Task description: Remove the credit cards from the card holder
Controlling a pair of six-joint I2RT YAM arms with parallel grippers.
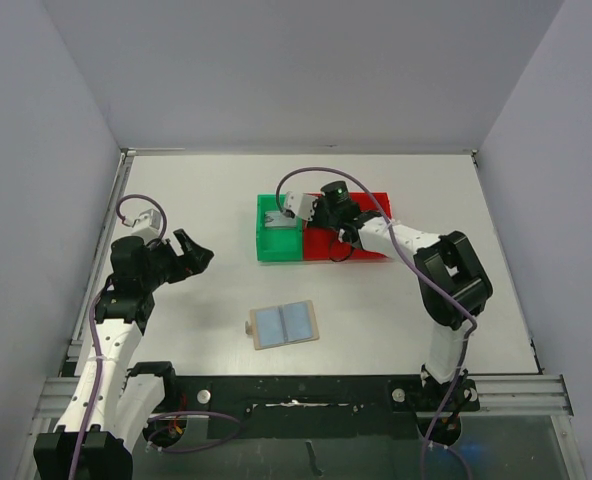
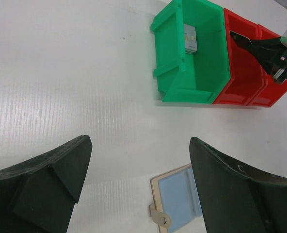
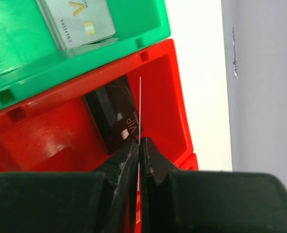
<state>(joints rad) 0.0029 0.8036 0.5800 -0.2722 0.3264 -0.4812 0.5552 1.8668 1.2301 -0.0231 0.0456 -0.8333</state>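
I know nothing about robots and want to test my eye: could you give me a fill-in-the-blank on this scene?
1. The black card is in the ____ bin.
2. The wallet lies ____, blue pockets up.
3. The right gripper is shut on a thin ____, held edge-on.
4. The left gripper holds ____.
Missing words: red; open; card; nothing.

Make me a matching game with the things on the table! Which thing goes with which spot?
Things:
1. silver card
2. black card
3. card holder
4. left gripper

Matches:
A. inside the red bin
B. lying unfolded on the table
C. open, holding nothing
D. inside the green bin

Pairs: 1-D, 2-A, 3-B, 4-C
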